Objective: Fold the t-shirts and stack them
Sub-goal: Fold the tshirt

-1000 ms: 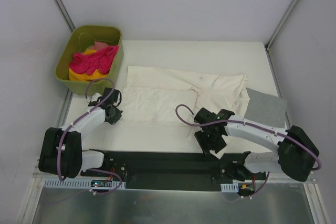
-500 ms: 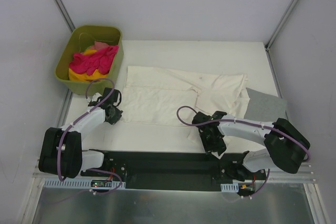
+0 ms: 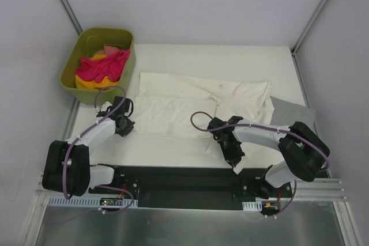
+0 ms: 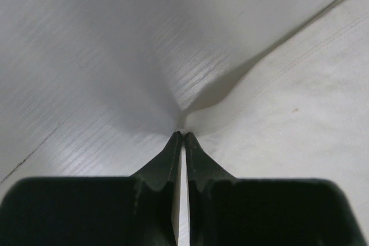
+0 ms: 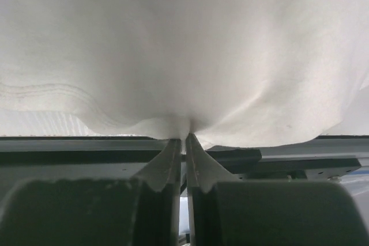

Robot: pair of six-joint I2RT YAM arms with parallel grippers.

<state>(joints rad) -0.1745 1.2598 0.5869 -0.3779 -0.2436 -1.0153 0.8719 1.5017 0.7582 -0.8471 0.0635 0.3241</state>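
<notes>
The left gripper (image 3: 125,124) pinches the cream shirt (image 3: 190,97) at its near-left corner, while the right gripper (image 3: 229,146) pinches its near hem on the table (image 3: 230,61).

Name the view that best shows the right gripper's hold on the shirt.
Right wrist: the right gripper pinches a puckered edge of the cream-white shirt. Top view shows the fingertips only small; left wrist lacks them.
</notes>
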